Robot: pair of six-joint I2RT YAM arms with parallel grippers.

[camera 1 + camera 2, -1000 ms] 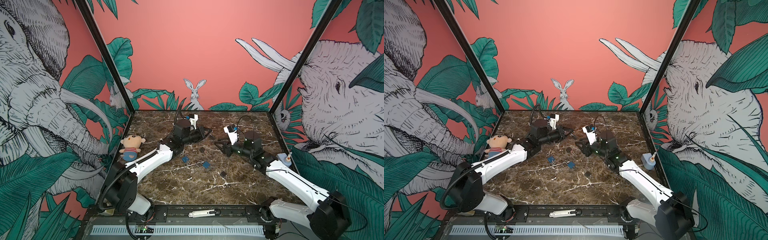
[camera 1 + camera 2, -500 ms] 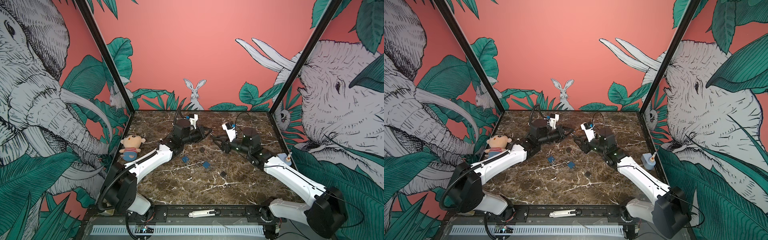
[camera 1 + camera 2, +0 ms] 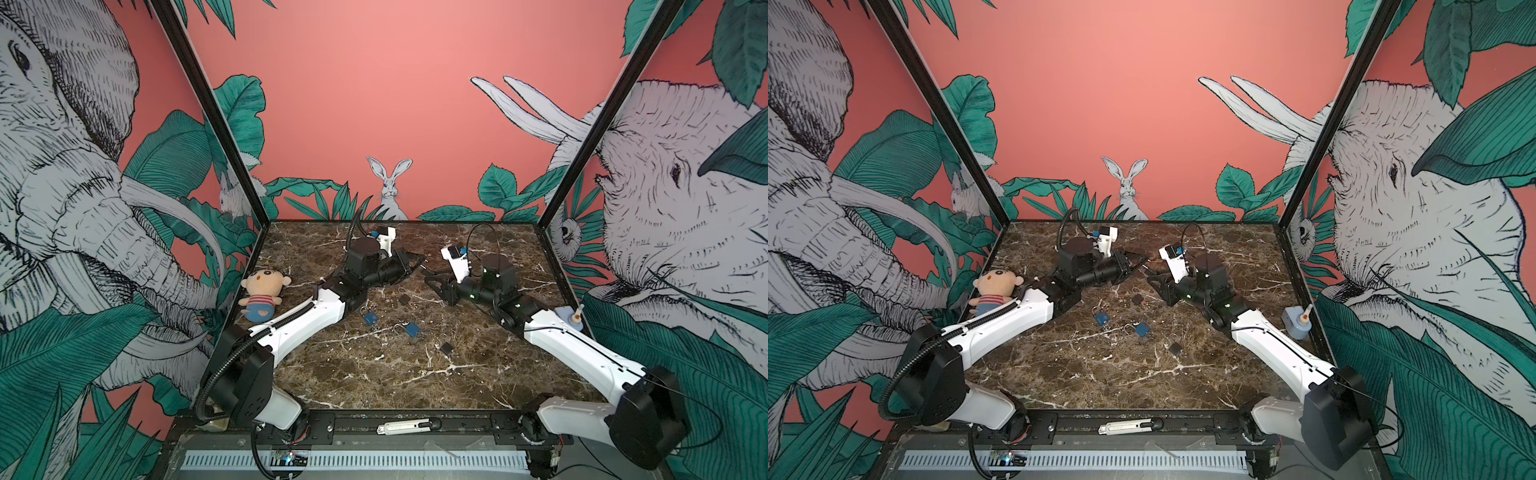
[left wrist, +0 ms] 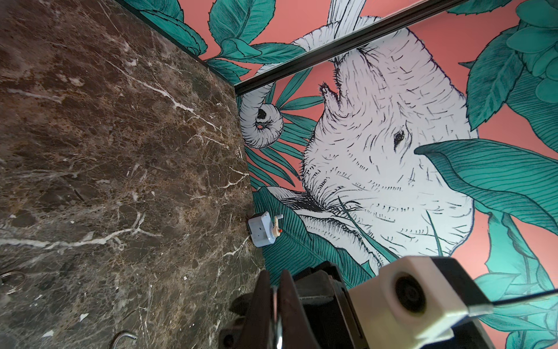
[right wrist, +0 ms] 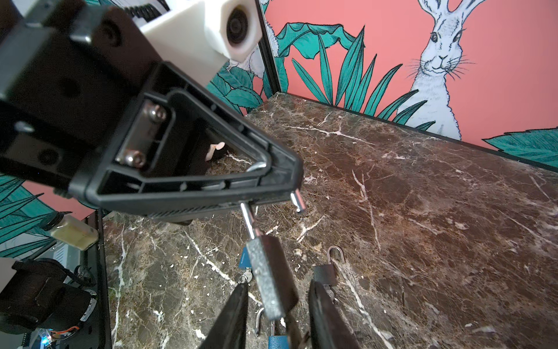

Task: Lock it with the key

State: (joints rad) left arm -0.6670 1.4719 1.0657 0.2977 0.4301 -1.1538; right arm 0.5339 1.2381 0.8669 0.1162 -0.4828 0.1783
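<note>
**Grey padlock held clear of the table**

In both top views the left gripper and the right gripper meet nose to nose over the far middle of the marble top. What hangs between them is too small to make out there. Two blue padlocks and two black padlocks lie nearer the front.

In the left wrist view, the left gripper's jaws are pressed together on a sliver of bright metal.

In the right wrist view, the left gripper pinches the open shackle, and the grey padlock hangs from it. The right gripper's fingers stand partly apart, one on each side of the lock's body, with a gap showing. A silver key lies on the marble below
</note>
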